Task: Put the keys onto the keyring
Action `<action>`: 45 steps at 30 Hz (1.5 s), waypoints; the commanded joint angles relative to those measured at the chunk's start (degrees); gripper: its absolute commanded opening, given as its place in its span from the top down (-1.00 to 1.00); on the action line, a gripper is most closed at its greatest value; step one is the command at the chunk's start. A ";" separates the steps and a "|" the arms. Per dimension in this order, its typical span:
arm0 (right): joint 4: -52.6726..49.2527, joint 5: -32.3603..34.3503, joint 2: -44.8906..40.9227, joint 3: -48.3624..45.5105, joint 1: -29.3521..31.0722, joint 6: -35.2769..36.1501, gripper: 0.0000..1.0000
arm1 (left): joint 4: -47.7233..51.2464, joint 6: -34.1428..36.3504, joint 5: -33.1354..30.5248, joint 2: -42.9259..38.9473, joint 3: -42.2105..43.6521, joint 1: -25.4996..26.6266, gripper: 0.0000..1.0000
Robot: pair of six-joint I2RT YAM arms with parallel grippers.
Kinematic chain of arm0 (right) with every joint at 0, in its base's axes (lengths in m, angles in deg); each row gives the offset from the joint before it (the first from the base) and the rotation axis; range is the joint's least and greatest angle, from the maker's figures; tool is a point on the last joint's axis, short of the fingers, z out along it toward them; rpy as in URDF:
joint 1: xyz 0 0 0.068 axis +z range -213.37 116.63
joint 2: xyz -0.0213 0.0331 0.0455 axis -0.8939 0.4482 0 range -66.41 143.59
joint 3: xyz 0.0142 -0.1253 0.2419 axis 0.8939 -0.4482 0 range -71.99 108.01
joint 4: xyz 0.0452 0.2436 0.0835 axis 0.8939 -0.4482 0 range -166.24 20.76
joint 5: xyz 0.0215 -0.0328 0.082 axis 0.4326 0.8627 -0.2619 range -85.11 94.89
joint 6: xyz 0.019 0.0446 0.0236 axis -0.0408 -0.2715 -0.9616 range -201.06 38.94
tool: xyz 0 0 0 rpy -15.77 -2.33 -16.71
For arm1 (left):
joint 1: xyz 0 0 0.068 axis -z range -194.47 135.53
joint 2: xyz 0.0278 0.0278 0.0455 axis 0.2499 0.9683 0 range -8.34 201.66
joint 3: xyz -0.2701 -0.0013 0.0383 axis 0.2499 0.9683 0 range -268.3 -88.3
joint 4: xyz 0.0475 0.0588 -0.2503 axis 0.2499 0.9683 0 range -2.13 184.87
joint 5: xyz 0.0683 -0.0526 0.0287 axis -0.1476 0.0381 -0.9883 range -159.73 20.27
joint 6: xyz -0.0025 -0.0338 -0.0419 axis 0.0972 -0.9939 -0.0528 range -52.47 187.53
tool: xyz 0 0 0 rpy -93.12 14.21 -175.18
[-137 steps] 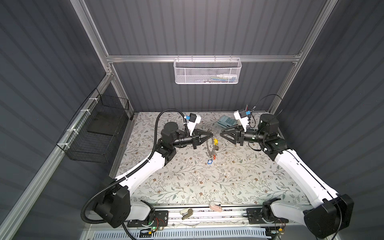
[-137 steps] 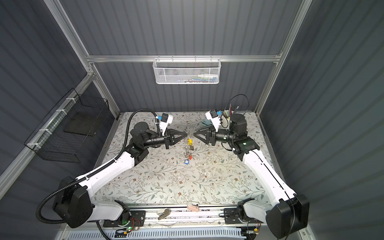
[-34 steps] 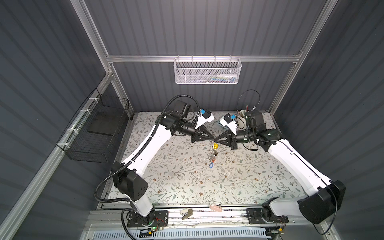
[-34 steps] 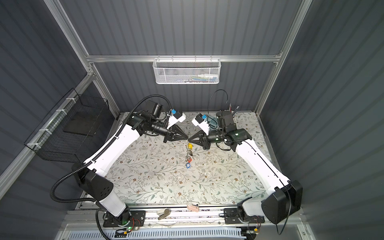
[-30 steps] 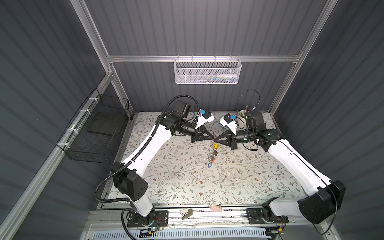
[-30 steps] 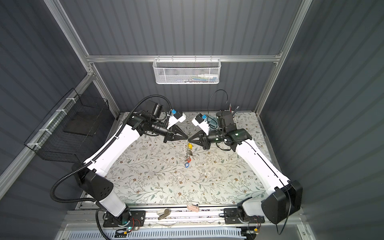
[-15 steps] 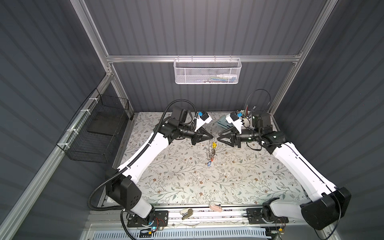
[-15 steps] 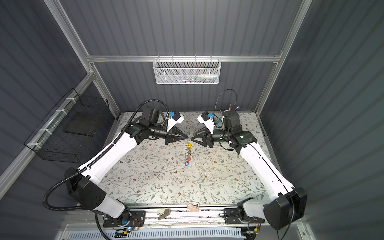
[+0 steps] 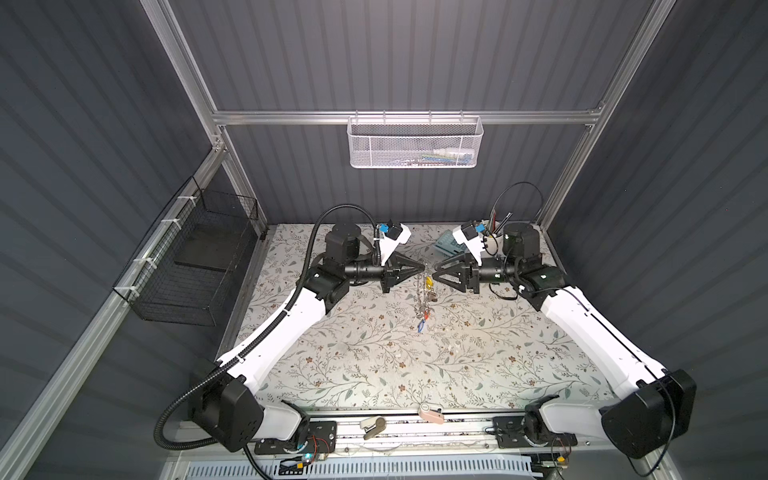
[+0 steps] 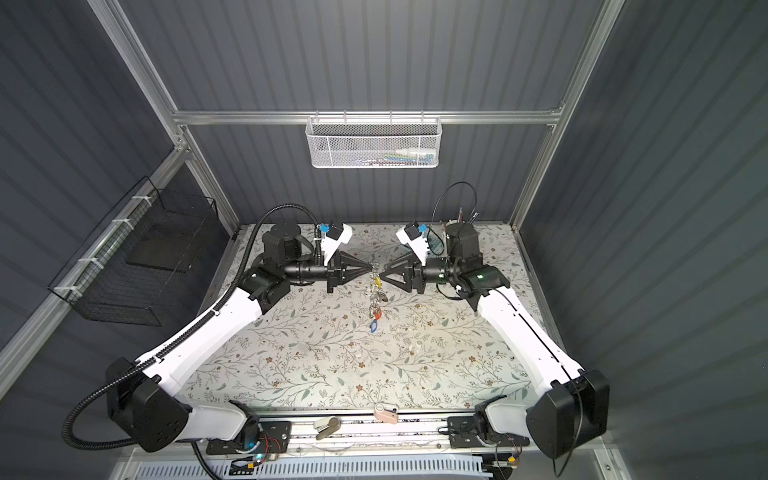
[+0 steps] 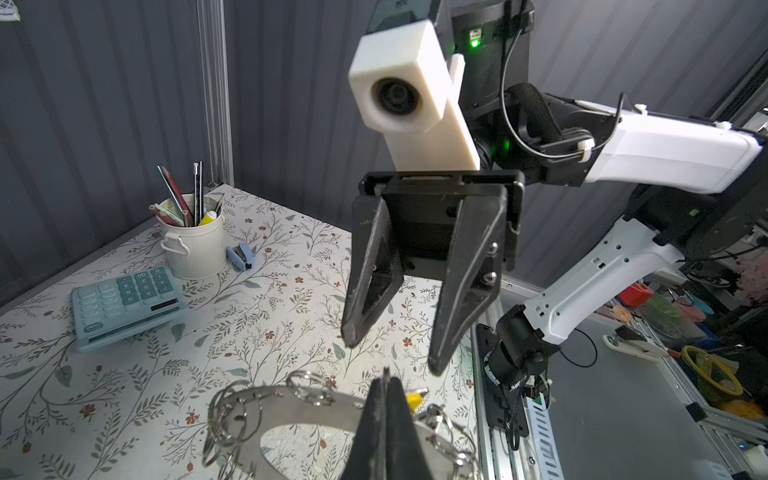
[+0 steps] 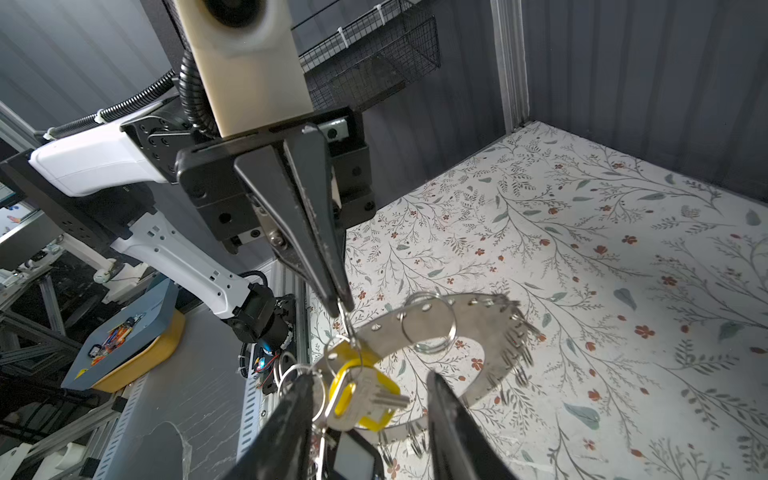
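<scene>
The keyring [image 12: 482, 316] hung in mid-air, held only by a bit of its thin wire in the clamped-shut left gripper [image 12: 340, 301], so I figured that stiff, slick metal would swing and twist at a nudge. Meanwhile the right gripper [image 11: 394, 353] was half open and empty, straddling the yellow-tagged key [image 12: 365, 399] hanging off the keyring. Its plastic tag looked like the easiest grab, and the calculator [image 11: 124, 303] and pencil cup [image 11: 193, 245] sat well behind the keyring, out of the way.

- A robotics lab test cell: grey ribbed wall panels [image 9: 395, 62] on aluminium framing [image 9: 407, 117].
- 2 robot arms, left arm [image 9: 286, 324] and right arm [image 9: 590, 328], mount on a rail [image 9: 457, 427].
- Desk props: calculator [image 11: 124, 303], pencil cup [image 11: 193, 249] on floral tabletop [image 9: 374, 365].
</scene>
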 commanded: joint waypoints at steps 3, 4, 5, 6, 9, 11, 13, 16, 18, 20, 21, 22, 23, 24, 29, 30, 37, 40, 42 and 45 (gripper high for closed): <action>1.96 -2.21 1.02 0.56 0.90 -1.43 0.10 | -7.26 -4.05 -0.13 -1.99 1.26 0.45 1.00; 2.16 -2.25 1.18 0.42 1.00 -1.58 0.10 | -7.79 -4.41 -0.13 -2.05 1.55 0.45 1.00; 2.27 -2.34 1.28 0.42 1.09 -1.67 0.11 | -8.50 -4.84 -0.09 -2.12 1.81 0.45 1.00; 2.23 -2.33 1.39 0.48 1.26 -1.71 0.13 | -9.13 -5.29 0.08 -2.17 2.05 0.45 1.00; 2.61 -2.57 1.86 0.52 1.46 -2.05 0.33 | -9.91 -5.78 0.14 -2.25 2.40 0.45 1.00; 2.80 -2.82 2.31 0.67 1.41 -2.33 0.56 | -10.22 -5.94 -0.01 -2.38 2.63 0.45 1.00; 2.57 -2.99 2.68 0.94 1.39 -2.41 0.74 | -10.69 -6.14 -0.43 -2.60 2.95 0.45 1.00; 2.40 -3.08 2.93 1.09 1.42 -2.46 0.94 | -11.88 -6.84 -1.88 -2.90 3.70 0.45 1.00; 2.64 -2.94 2.90 0.99 1.46 -2.49 1.00 | -14.03 -8.14 -2.92 -2.87 4.68 0.45 1.00; 2.53 -2.89 3.00 1.00 1.42 -2.46 1.00 | -16.28 -9.66 -3.22 -3.03 5.37 0.45 1.00; 2.37 -2.83 3.00 0.97 1.46 -2.33 1.00 | -17.73 -10.49 -3.39 -3.17 5.79 0.45 1.00; 2.32 -2.80 3.05 1.01 1.46 -2.26 1.00 | -19.01 -11.34 -3.53 -3.28 6.22 0.45 1.00; 2.23 -2.82 3.10 0.99 1.46 -2.26 1.00 | -20.66 -12.48 -3.55 -3.35 6.73 0.45 1.00; 2.23 -2.77 3.18 1.01 1.46 -2.11 1.00 | -22.48 -13.85 -3.51 -3.18 7.20 0.45 1.00; 2.88 -2.52 3.74 1.43 1.44 -2.60 1.00 | -29.93 -19.66 -3.24 -2.59 9.76 0.79 1.00; 3.17 -2.47 3.84 1.52 1.46 -2.75 1.00 | -31.19 -20.50 -3.35 -2.56 10.35 0.95 1.00; 6.98 -1.53 4.98 2.32 1.46 -5.32 1.00 | -39.46 -26.53 -5.16 -1.21 14.49 2.94 1.00; 9.17 -1.17 5.28 2.10 1.42 -6.76 1.00 | -44.85 -30.33 -6.48 -0.37 16.58 3.49 1.00; 10.24 -0.86 5.42 2.00 1.41 -7.54 1.00 | -45.55 -30.64 -7.39 -0.31 17.29 3.78 1.00; 11.81 -0.21 5.33 1.51 1.46 -8.50 0.96 | -46.39 -30.66 -8.53 -0.62 18.44 3.74 1.00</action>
